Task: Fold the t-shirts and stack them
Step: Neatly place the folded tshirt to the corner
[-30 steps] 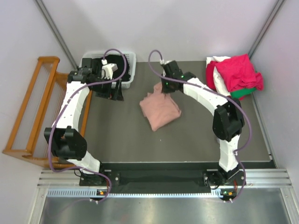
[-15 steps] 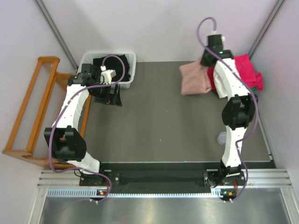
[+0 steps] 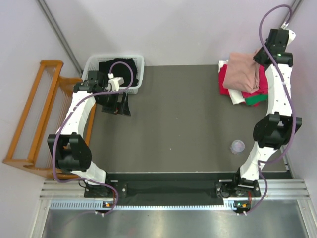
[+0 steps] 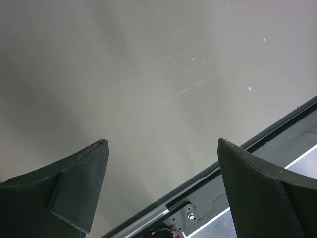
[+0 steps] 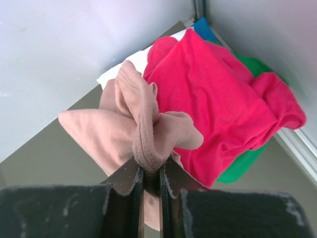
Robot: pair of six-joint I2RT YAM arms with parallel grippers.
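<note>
My right gripper [image 5: 151, 173] is shut on a bunched edge of the dusty-pink t-shirt [image 5: 119, 126]. In the top view that folded t-shirt [image 3: 241, 71] hangs from the right gripper [image 3: 261, 57] above the pile at the back right corner. The pile holds a crimson-pink t-shirt [image 5: 218, 99], a green one [image 5: 242, 166] under it and a white one [image 3: 236, 96]. My left gripper [image 4: 161, 148] stands open over bare grey table near the white basket, with nothing between its fingers. From above, the left gripper [image 3: 117, 104] is at the back left.
A white basket [image 3: 139, 74] holding black cloth stands at the back left. A wooden rack [image 3: 34, 114] stands off the table's left side. A small clear cup [image 3: 237, 146] sits on the table near the right arm. Grey walls close in behind the pile.
The right arm carried the dusty-pink t-shirt from mid-table to the back right and now holds it over the pile. The left arm barely moved.
</note>
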